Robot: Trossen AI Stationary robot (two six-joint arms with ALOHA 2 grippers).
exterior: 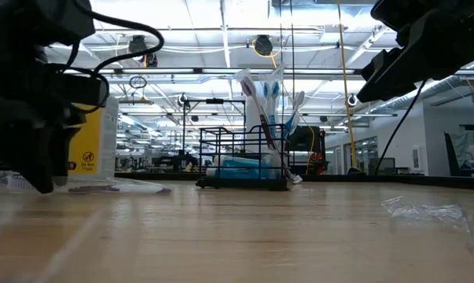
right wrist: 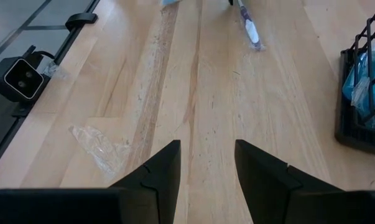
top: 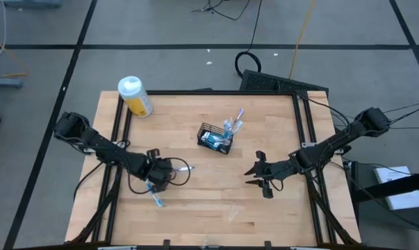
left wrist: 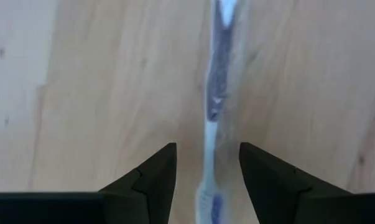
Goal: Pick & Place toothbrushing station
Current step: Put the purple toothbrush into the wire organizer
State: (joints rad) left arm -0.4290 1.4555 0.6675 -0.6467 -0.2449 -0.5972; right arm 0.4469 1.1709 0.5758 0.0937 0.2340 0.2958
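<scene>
**High view: one basket, two loose toothbrushes, two arms**

High view shows one black mesh basket (top: 215,138) at frame centre, holding upright toothbrushes and teal tubes. Two loose toothbrushes lie at lower left, one under the left gripper (top: 159,182), whose open jaws straddle it without a visible grip. Right gripper (top: 254,177), right of centre, stands open and empty. One yellow bottle (top: 135,96) lies upper left.

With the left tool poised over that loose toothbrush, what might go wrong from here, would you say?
1. The toothbrush lies flat on the table between the open fingers of the left tool; it is slim, so it may slip or roll as the fingers close.
2. The basket already holds upright brushes, so adding another could knock them or tip it.
3. The right tool waits open near the basket and could get in the way.
</scene>
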